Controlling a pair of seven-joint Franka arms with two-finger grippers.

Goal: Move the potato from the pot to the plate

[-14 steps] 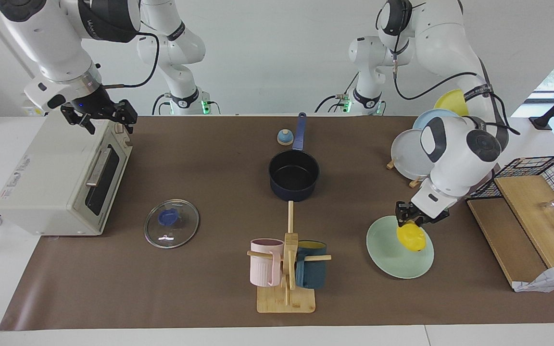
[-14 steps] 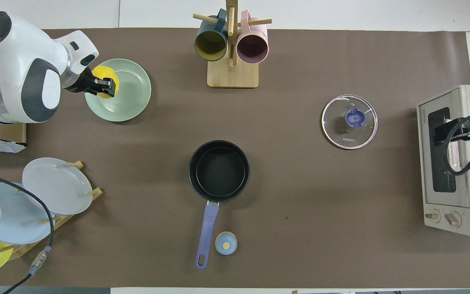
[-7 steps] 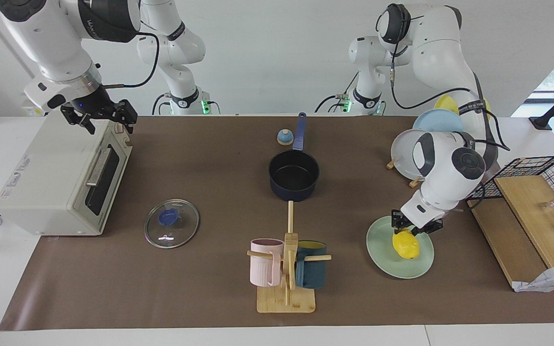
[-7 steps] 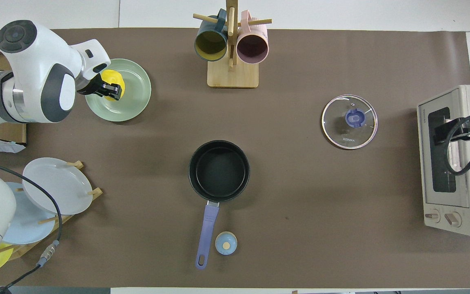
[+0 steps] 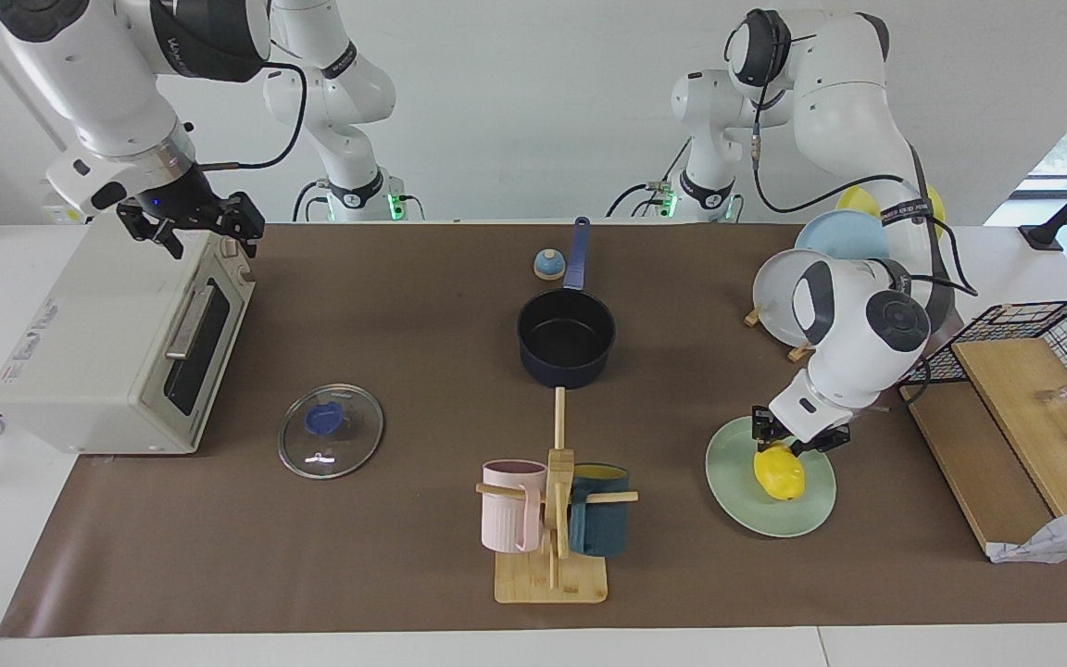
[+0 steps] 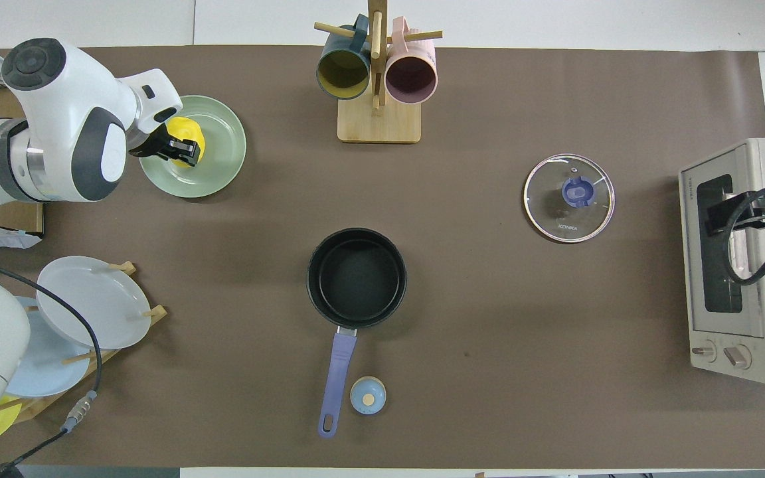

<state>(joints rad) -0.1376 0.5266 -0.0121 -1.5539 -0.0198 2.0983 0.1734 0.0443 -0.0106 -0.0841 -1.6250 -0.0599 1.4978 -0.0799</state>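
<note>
The yellow potato [image 5: 779, 472] lies on the pale mint-green plate [image 5: 737, 505], toward the left arm's end of the table; it also shows in the overhead view [image 6: 188, 131] on the plate [image 6: 220, 166]. My left gripper [image 5: 791, 443] is down over the plate, opening at the top of the potato, and shows in the overhead view [image 6: 182, 149]. The dark navy pot [image 5: 566, 338] with its long blue handle [image 5: 576, 252] stands mid-table, nothing in it [image 6: 356, 277]. My right gripper [image 5: 207, 239] waits, open, over the toaster oven [image 5: 117, 343].
A glass lid [image 5: 330, 431] lies between oven and pot. A mug rack [image 5: 555, 519] with a pink and a teal mug stands farther from the robots than the pot. A small blue knob [image 5: 548, 265] lies beside the pot's handle. A plate rack [image 5: 788, 301] and a wire basket [image 5: 1043, 343] stand near the left arm.
My left gripper came down with the potato from just above the plate until the potato rests on it. In the last half second it hardly moved. The right arm stayed still.
</note>
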